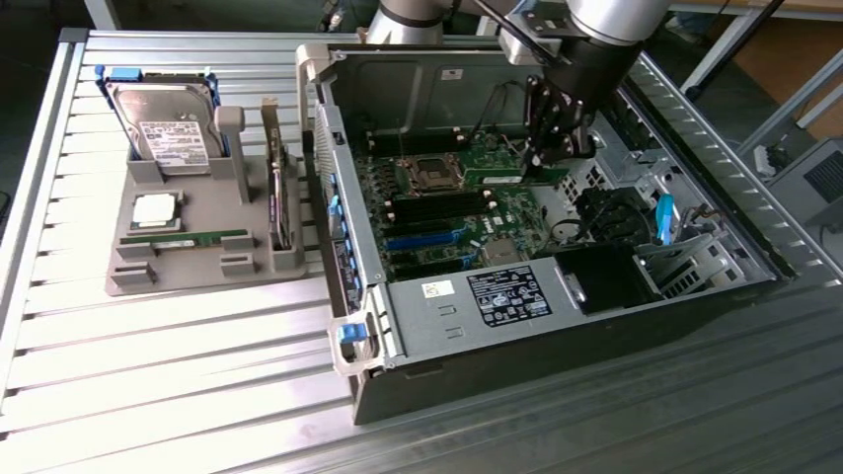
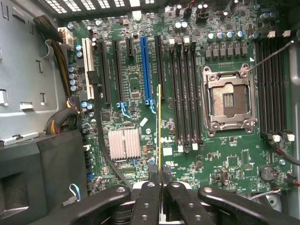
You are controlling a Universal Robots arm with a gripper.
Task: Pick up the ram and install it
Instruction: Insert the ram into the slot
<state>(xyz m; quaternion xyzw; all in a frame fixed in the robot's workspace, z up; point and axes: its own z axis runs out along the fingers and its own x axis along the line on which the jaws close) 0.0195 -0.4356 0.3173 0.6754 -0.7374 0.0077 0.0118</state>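
Note:
My gripper point(image 2: 160, 187) is shut on the ram point(image 2: 159, 131), a thin green stick seen edge-on in the wrist view. The stick hangs above the motherboard, in the wrist view just left of the black memory slots point(image 2: 183, 93) beside the open processor socket point(image 2: 228, 99); I cannot tell whether it touches a slot. In the exterior view the gripper point(image 1: 554, 163) reaches down into the open computer case point(image 1: 395, 346) with the ram point(image 1: 516, 179) below its fingers. The twin ram point(image 1: 185, 240) stands on edge in the grey tray point(image 1: 145, 281) on the exterior view's left.
The grey tray also carries a hard drive point(image 1: 165, 123), a square silver processor chip point(image 1: 156, 207) and a dark expansion card point(image 1: 279, 197) standing on edge. Inside the case are a silver heat sink point(image 2: 124, 143), a blue slot point(image 2: 146, 70), black cables point(image 2: 61, 119) and more memory slots point(image 2: 272, 84).

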